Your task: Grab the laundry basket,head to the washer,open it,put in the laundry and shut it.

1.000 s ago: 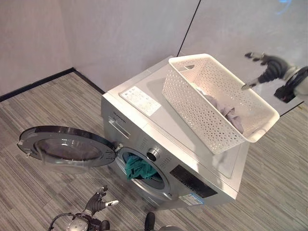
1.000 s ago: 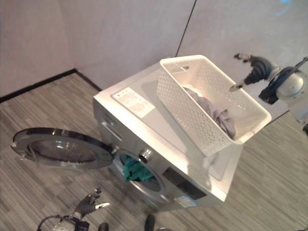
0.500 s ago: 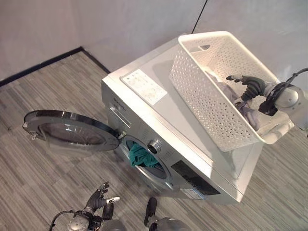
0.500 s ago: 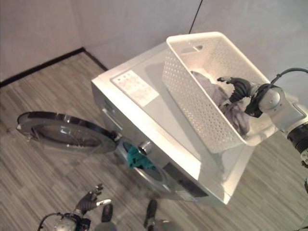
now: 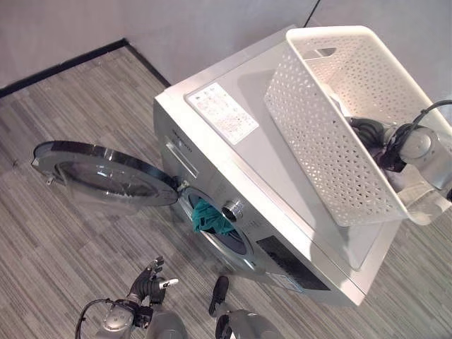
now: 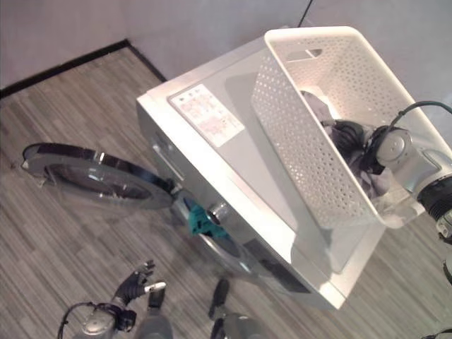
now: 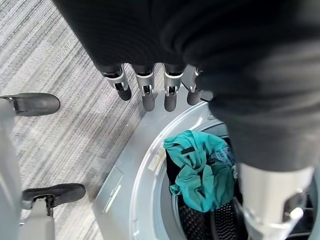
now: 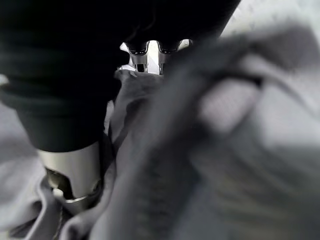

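The white laundry basket point(image 6: 332, 134) sits atop the washer point(image 5: 261, 205), its door point(image 5: 99, 185) open. The right hand point(image 6: 346, 135) is buried in the basket's grey laundry point(image 8: 200, 150); its fingers' state cannot be told. The soft, light cloth likely wants bunching. Before the washer, the left hand point(image 7: 150, 90) hangs relaxed, fingers straight.

I see the washer point(image 5: 282, 205) mouth partly blocked: a teal garment point(image 5: 210, 216) hangs over its lower rim, and the open door point(image 5: 106, 180) swung out flat takes the space on the left side of the opening. My left hand point(image 5: 150, 284) hangs low over bare floor point(image 5: 63, 240) in front of the washer, nothing between it and the opening. Up top, the white basket point(image 5: 332, 134) walls box in my right hand point(image 6: 346, 134), grey laundry point(image 6: 367, 176) packed around it; the lid beside the basket is free.
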